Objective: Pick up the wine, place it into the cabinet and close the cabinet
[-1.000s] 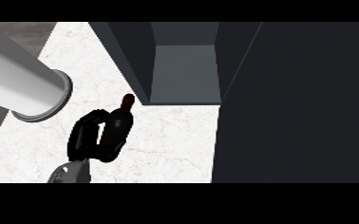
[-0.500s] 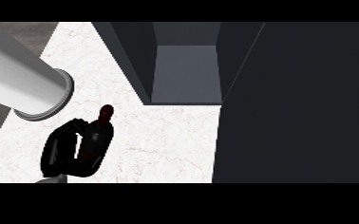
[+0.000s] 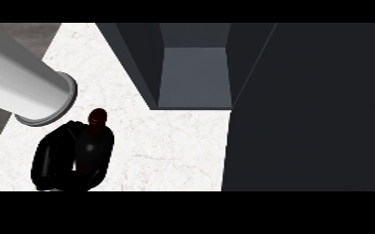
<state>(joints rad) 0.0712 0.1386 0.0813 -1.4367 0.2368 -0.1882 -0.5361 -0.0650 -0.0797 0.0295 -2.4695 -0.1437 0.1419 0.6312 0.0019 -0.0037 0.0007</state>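
One hand (image 3: 53, 154) (left, lower left of frame) clasps the wine (image 3: 95, 131); advise keeping it upright into the open cabinet (image 3: 194, 74).

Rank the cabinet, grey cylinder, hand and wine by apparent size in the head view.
1. Cabinet, by far.
2. Grey cylinder, though it may simply be nearer the camera.
3. Left hand and wine: alike and overlapping, so unranked.
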